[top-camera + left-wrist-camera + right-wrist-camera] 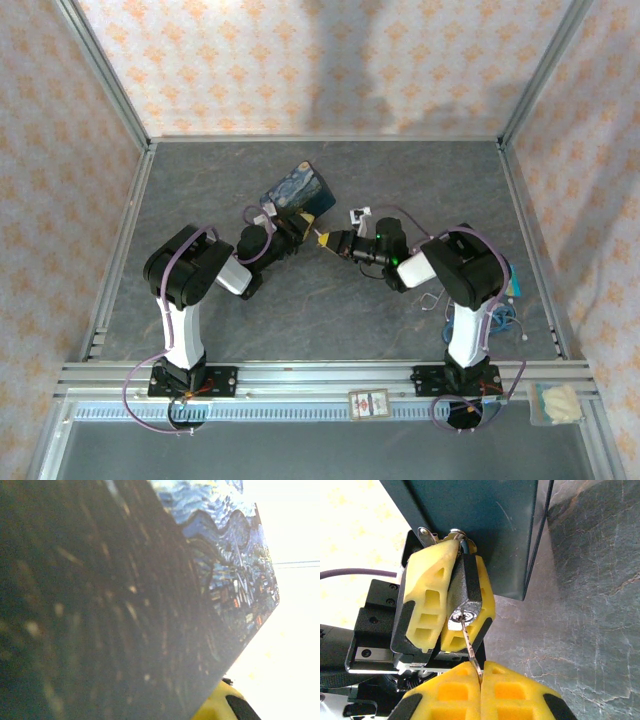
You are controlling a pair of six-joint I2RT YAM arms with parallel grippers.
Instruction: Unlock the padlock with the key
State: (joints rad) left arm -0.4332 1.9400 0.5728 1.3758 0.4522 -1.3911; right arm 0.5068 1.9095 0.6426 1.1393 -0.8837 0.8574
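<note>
Grey marbled tabletop (585, 610) lies beneath the blue painted box (485, 525). Just below the box's lower edge, the left gripper (455, 605) has its jaws clamped on the padlock (469, 585), keyhole face turned away from the box. The key (471, 647) tip sits in that keyhole. The right gripper (480, 672) jaws are pressed together on the key's shank.

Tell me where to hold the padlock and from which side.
Clamp the padlock across its body's broad faces, as the left gripper does, coming in from the side away from the box. That leaves the keyhole end bare, where the key in the right gripper enters.
</note>
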